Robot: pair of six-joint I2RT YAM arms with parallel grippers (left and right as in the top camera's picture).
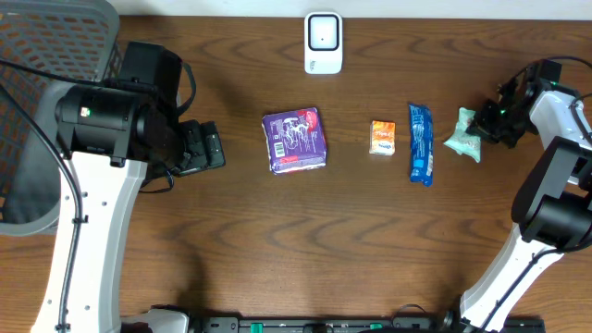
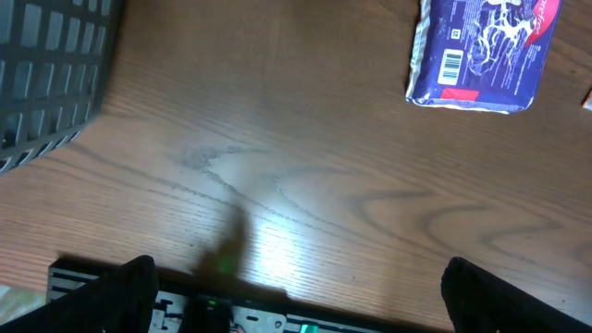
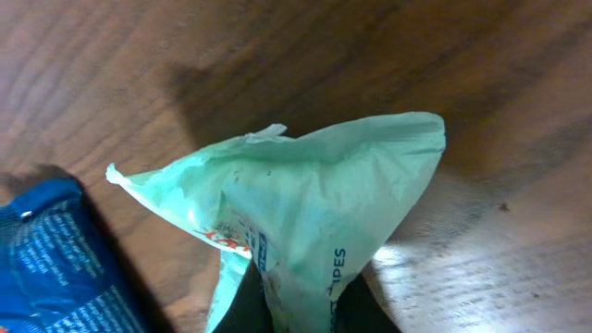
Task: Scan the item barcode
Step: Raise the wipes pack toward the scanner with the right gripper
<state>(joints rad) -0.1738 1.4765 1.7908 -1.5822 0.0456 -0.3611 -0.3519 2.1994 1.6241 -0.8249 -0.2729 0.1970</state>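
On the right side of the table [image 1: 231,250], the right jaws are clamped tight on the green packet [image 3: 314,203], pinching its lower end between two dark fingers [image 3: 248,310]. The pinch itself is cut off at the bottom of the wrist view. The packet's print is creased and only partly readable, so its barcode cannot be made out. Just beside it lies the blue packet [image 1: 421,141], then a small orange box [image 1: 383,137], and a purple packet [image 1: 295,139] mid-table. The white scanner [image 1: 323,42] sits at the far edge, well apart. The left jaws stand wide over bare wood near the grey basket [image 1: 51,55]. Only their fingertips [image 2: 125,287] poke into the wrist view, where the purple packet's barcode [image 2: 449,67] faces up.
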